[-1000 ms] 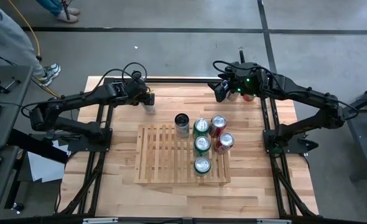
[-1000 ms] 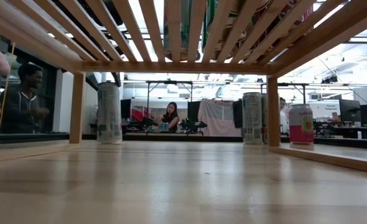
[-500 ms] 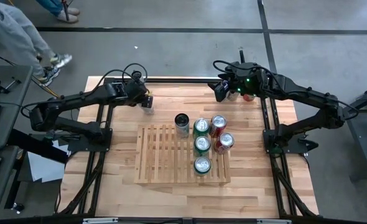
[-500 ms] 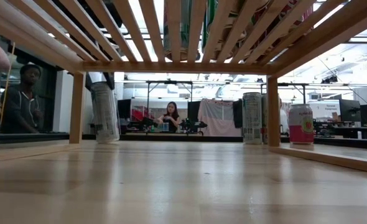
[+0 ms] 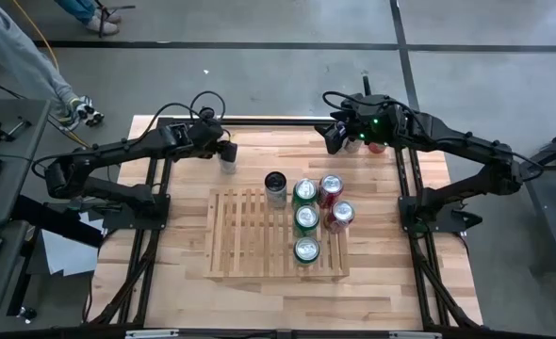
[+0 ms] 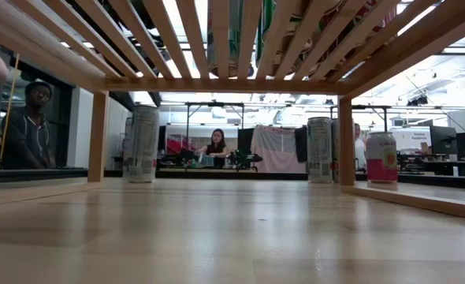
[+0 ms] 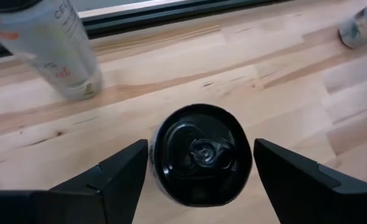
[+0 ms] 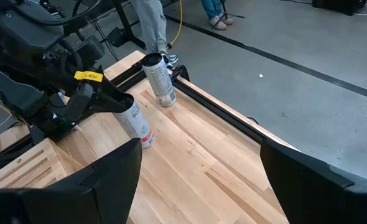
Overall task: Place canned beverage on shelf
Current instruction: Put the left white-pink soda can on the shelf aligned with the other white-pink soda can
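Observation:
A white can with a black top (image 7: 201,154) stands on the bare tabletop beyond the far left corner of the slatted shelf (image 5: 250,240). My left gripper (image 5: 225,153) is shut on it; the right wrist view shows this can (image 8: 137,124) leaning a little. The low view shows the can (image 6: 142,144) upright with its base at table level. My right gripper (image 5: 337,139) hangs open above the table's far right, with nothing between its fingers (image 8: 109,180). My left gripper pinches the can between its two fingers (image 7: 130,168), one on each side of the wall just under the top rim (image 7: 152,155). The fingers slant down from above and from the table's left. The can's base touches the tabletop.
Several cans stand on the shelf's right half, among them a black-topped one (image 5: 275,188) and a green one (image 5: 305,218). A tall white can (image 8: 158,79) stands near the table's far rail. More cans (image 5: 374,143) sit under my right arm. People show beyond the table.
My left gripper has rolled at the wrist with the can in its hold. The can leaned over half a second ago and leans only a little now, slightly nearer the table's right edge.

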